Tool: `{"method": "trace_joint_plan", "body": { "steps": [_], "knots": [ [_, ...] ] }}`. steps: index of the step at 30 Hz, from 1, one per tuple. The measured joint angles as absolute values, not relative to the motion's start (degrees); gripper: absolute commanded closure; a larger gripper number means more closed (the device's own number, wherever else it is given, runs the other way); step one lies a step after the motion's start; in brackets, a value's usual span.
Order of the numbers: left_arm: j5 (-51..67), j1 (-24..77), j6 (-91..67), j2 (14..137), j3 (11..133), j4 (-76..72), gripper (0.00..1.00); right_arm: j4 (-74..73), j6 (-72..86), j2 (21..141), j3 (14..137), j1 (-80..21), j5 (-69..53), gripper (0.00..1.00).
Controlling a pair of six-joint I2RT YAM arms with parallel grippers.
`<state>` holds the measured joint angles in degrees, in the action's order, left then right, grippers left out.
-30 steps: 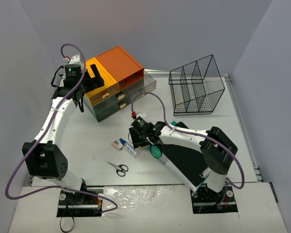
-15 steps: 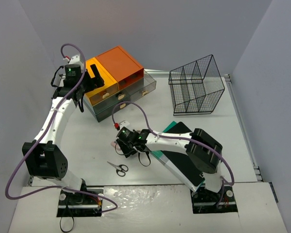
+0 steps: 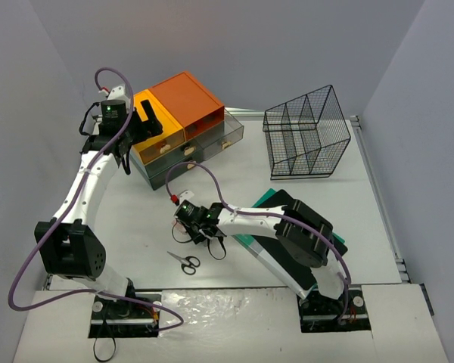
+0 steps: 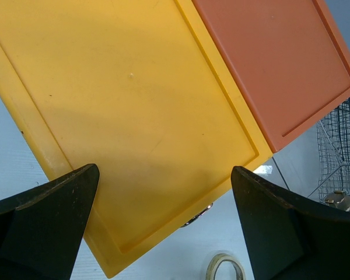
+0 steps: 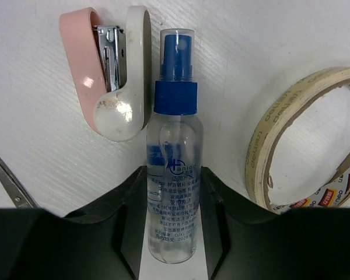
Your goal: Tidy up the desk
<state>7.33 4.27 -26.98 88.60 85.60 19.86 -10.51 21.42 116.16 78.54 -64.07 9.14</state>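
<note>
The desk [image 3: 147, 215] is the white tabletop. My right gripper [image 3: 198, 230] is low over it at centre-left. In the right wrist view its jaws [image 5: 174, 174] press both sides of a clear spray bottle [image 5: 175, 122] with a blue cap, which lies flat on the desk. A pink and white stapler [image 5: 114, 76] lies just left of the bottle's cap. A tape roll [image 5: 306, 140] lies to the right. My left gripper [image 3: 147, 121] is open and empty above the yellow-orange top [image 4: 122, 105] of the drawer chest [image 3: 189, 102].
Scissors [image 3: 185, 262] lie near the front, left of the right arm. A black wire basket [image 3: 306, 132] stands at the back right. A teal and black flat item [image 3: 287, 242] lies under the right arm. The tape roll [image 4: 224, 267] lies below the chest.
My right arm has swung left across the desk and lowered its jaws around the spray bottle. The left arm has not moved.
</note>
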Motion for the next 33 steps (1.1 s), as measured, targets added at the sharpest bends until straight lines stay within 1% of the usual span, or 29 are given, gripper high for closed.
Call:
{"method": "trace_joint_plan", "body": {
  "steps": [1, 2, 3, 7, 10, 16, 18, 23, 27, 33],
  "knots": [
    [7.43, 4.21, -26.98, 88.60, 85.60, 19.86, 0.03, -10.54, 21.37, 116.16, 78.56, -64.07, 9.23, 0.94],
    [7.56, 4.14, -27.00, 88.60, 85.60, 19.86, 0.03, -10.57, 21.36, 116.16, 78.55, -64.07, 9.28, 0.99],
    [7.67, 4.11, -27.00, 88.60, 85.60, 19.87, 0.03, -10.67, 21.37, 116.16, 78.56, -64.07, 9.39, 1.00],
    [7.87, 4.05, -26.98, 88.60, 85.60, 19.88, 0.03, -11.32, 21.46, 116.05, 78.62, -64.07, 9.61, 1.00],
    [7.95, 4.01, -26.98, 88.60, 85.60, 19.88, 0.03, -14.59, 21.56, 115.06, 79.50, -64.09, 9.43, 1.00],
    [7.99, 3.99, -26.98, 88.60, 85.62, 19.90, 0.03, -22.94, 21.35, 108.13, 84.63, -64.27, 9.00, 1.00],
    [7.99, 3.99, -26.98, 88.60, 85.62, 19.90, 0.03, -25.56, 21.35, 105.00, 88.18, -64.20, 8.97, 1.00],
    [7.97, 3.99, -26.98, 88.60, 85.62, 19.90, 0.03, -26.79, 22.56, 98.83, 99.97, -62.93, 9.41, 1.00],
    [7.98, 3.99, -27.01, 88.60, 85.62, 19.90, 0.03, -24.56, 26.35, 96.80, 105.66, -56.84, 9.34, 1.00],
    [7.98, 3.95, -27.14, 88.60, 85.62, 19.86, 0.03, -16.91, 38.28, 96.70, 104.13, -44.43, 6.99, 1.00]
  ]
}}
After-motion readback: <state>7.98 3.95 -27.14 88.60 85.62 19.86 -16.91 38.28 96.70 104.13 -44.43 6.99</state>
